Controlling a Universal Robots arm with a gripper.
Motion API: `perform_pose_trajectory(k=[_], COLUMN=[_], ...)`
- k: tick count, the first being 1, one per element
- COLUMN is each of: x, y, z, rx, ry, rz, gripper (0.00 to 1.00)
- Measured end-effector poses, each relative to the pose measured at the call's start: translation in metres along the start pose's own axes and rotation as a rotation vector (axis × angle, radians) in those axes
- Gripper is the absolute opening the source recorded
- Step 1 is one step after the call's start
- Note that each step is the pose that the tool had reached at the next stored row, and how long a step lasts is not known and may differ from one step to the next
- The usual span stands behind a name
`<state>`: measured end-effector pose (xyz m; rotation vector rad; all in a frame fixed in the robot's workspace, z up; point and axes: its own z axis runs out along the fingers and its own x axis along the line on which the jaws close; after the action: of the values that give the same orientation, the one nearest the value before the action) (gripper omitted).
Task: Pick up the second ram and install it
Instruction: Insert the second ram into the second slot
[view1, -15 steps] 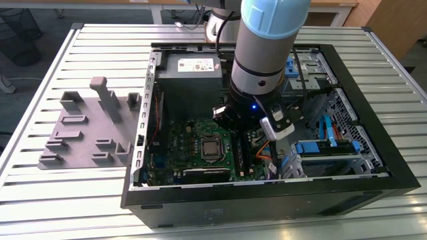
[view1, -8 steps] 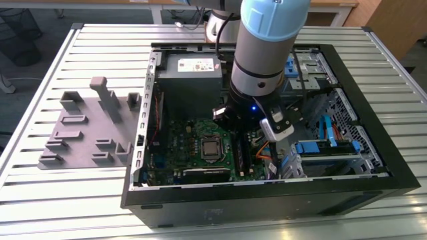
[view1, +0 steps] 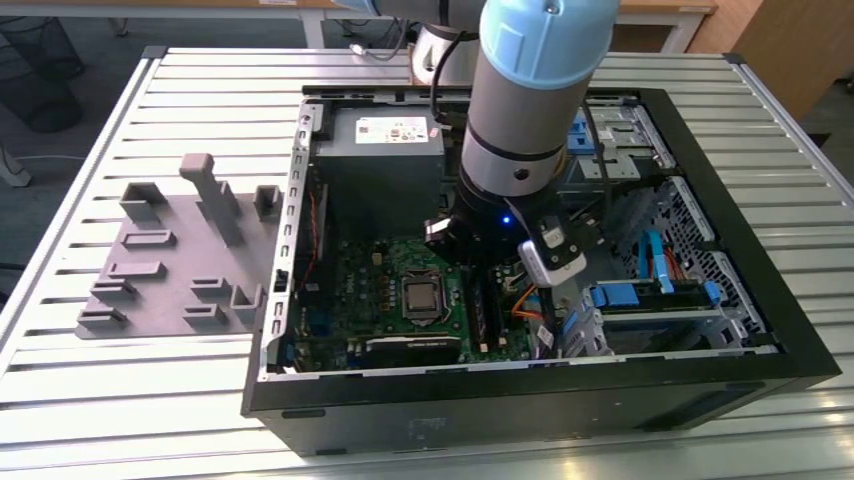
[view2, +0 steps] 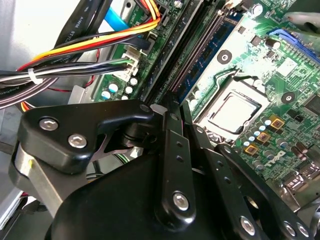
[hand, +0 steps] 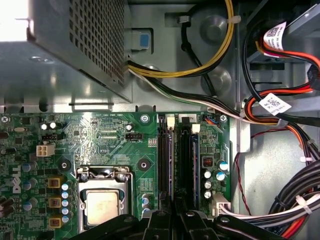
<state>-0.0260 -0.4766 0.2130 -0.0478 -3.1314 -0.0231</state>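
On the exterior view's left, a grey tray (view1: 167, 265) with upright blocks sits on the slatted bench (view1: 134, 400), beside the open black computer case (view1: 534, 395). Inside it lies the green motherboard (view1: 354, 275) with its silver chip (view1: 423, 297). Right of the chip, the arm has the gripper (view1: 491, 262) low over the memory slots (hand: 172, 160). The second ram (view2: 172, 87) (seen edge-on in both wrist views) appears to stand in 1 slot, pinched between the gripper's closed jaws, though its seating is hard to judge. Coloured cables (view2: 85, 45) run just beside the slots, and blue drive brackets (view1: 641, 295) sit further to the right.
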Motion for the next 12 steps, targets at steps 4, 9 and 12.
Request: perform_pose_trajectory(k=[4, 9, 12], x=[0.0001, 0.0002, 0.0002], y=[0.0000, 0.0000, 0.0000], z=[0.0001, 0.0010, 0.0015], rx=[-0.0003, -0.0009, -0.0013], ry=[-0.0001, 0.0000, 0.0003], rz=[0.000, -0.004, -0.004], gripper=[0.14, 0.14, 0.14])
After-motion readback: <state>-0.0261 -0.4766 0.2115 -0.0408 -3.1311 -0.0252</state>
